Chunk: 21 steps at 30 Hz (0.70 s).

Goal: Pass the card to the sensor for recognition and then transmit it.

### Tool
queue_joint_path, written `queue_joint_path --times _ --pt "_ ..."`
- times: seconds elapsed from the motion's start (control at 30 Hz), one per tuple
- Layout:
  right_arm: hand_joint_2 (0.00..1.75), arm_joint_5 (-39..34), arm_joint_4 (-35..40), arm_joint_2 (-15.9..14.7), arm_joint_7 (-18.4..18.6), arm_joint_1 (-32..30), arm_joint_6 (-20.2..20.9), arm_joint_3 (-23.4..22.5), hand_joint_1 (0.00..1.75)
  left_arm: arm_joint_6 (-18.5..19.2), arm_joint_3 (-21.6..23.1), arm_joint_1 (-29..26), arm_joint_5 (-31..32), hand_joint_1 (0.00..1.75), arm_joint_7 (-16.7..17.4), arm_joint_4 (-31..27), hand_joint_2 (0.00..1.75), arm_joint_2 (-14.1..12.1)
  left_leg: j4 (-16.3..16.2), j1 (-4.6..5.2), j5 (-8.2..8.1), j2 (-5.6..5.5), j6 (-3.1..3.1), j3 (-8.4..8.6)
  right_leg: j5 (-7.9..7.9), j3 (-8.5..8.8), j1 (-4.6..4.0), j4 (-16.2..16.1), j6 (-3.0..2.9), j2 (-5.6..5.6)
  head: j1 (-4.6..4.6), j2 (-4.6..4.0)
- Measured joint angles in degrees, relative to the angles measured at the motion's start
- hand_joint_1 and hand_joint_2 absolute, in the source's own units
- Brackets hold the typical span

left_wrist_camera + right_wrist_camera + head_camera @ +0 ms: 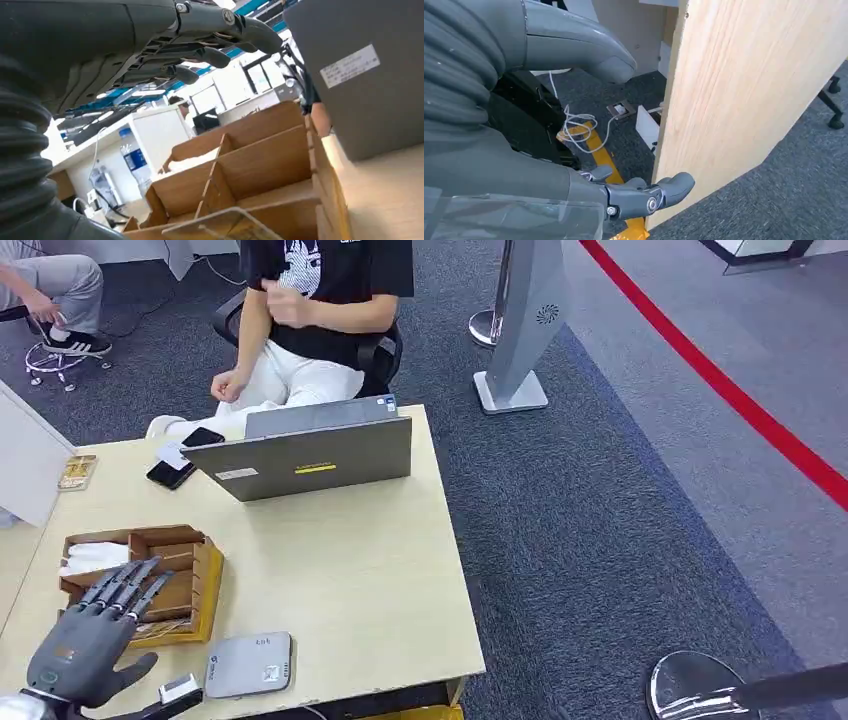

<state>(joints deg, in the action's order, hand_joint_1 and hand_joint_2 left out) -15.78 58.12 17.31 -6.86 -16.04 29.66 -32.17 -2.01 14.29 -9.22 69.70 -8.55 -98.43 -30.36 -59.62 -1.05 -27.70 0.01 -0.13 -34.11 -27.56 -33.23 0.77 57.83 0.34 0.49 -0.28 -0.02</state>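
Observation:
My left hand (85, 640) hovers at the table's near left corner, fingers stretched out and apart over the wooden divided box (195, 575), holding nothing. In the left wrist view the fingers (200, 52) reach above the box (260, 160), and a card (220, 227) lies tilted in its nearest compartment. The same card (157, 627) shows below, between my fingers and thumb. A flat grey sensor (248, 664) lies on the table right of my hand. My right hand (524, 150) hangs beside the table's wooden side panel (744, 90), fingers apart and empty.
A grey laptop (310, 455) stands at the table's far side with a seated person (320, 310) behind it. Two phones (180, 455) and a small card (77, 472) lie far left. White items (95, 557) fill the box's far compartment. Cables (579, 127) lie on the carpet.

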Motion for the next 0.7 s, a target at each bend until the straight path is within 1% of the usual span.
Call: queue_joint_path --times 0.33,0.7 --pt "1.75 0.0 0.0 0.0 0.0 0.0 -0.1 0.0 0.00 -0.1 -2.4 0.1 0.3 0.00 0.5 5.5 1.75 1.1 0.0 0.00 0.00 0.00 0.00 0.00 0.00 -0.01 0.00 0.0 0.00 0.00 -0.02 0.00" --pt "1.75 -0.3 0.2 0.0 0.1 0.0 -0.3 0.0 0.00 -1.1 -4.2 1.1 1.8 0.00 0.7 8.9 1.75 3.2 0.0 0.00 0.00 -0.01 0.00 0.00 0.00 -0.01 0.00 0.0 0.00 -0.01 -0.02 0.00"
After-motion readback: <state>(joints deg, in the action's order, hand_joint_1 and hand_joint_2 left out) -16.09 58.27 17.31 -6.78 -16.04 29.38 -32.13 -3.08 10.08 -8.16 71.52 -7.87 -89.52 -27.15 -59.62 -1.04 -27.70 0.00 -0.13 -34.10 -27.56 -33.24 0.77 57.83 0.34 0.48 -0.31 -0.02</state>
